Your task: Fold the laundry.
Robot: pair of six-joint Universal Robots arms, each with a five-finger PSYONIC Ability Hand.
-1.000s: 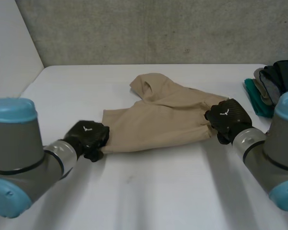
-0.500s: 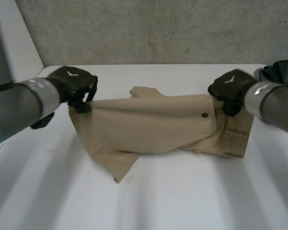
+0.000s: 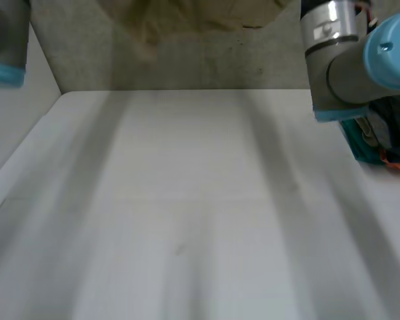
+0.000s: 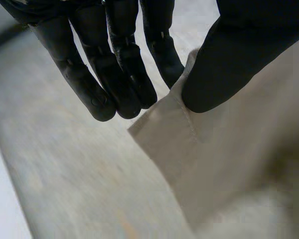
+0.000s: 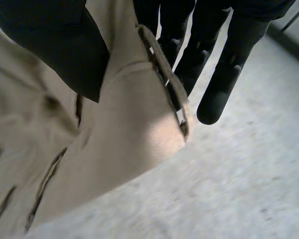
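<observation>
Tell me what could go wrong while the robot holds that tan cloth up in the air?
The left hand pinches only a corner of the tan cloth, so it might slip out and drop. The right hand also grips just an edge. The right arm hangs close to the clothes pile and could knock it.

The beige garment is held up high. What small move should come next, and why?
Probably lower both hands to lay it flat: the left hand and right hand each pinch a corner of the beige garment, lifted above the white table.

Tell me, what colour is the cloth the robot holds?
The cloth is plain tan, clearest in the right wrist view.
</observation>
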